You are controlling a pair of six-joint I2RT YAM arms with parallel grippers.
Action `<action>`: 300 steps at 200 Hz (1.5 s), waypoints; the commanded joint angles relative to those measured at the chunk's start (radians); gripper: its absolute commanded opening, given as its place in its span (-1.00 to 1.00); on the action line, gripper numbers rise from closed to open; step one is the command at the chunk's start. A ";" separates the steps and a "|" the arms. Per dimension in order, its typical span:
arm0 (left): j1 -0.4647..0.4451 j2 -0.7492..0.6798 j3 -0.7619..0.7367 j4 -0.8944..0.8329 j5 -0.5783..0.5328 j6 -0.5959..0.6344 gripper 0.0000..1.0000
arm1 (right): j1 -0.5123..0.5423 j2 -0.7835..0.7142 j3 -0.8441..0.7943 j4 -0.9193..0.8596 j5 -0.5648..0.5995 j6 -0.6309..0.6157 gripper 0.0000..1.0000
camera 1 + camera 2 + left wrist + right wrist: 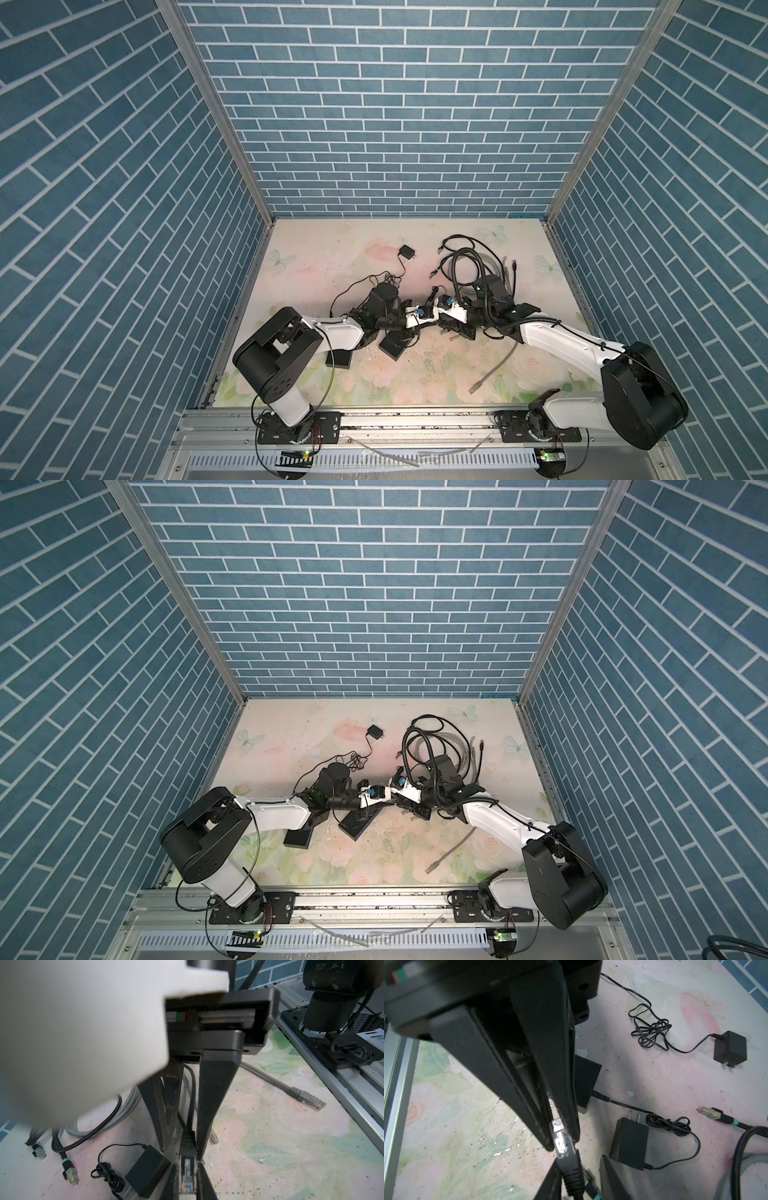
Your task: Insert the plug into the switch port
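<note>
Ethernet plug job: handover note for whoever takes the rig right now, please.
Left gripper: shut on the clear Ethernet plug of the black cable.
Right gripper: jaws apart, straddling that cable just behind the plug.
Switch: ribbed black box on the table below the left gripper, power lead attached; its ports are not visible.
Done: plug lifted and held. To do: line it up with a port and push it in.

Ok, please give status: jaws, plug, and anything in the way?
Left gripper shut on plug. Right gripper open, jaws astride black cable. Plug not yet in switch. Adapter lies close beside switch.
</note>
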 commanded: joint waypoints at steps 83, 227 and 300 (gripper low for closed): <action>-0.008 0.026 -0.002 0.003 -0.043 -0.060 -0.62 | 0.003 -0.021 0.008 0.039 -0.047 -0.092 -0.85; 0.079 -0.119 -0.020 -0.301 -0.383 -0.530 0.42 | 0.095 0.117 -0.003 0.088 0.126 0.165 -1.00; 0.114 -0.024 -0.054 -0.172 -0.396 -0.707 0.41 | 0.203 0.196 -0.004 0.111 0.269 0.324 -1.00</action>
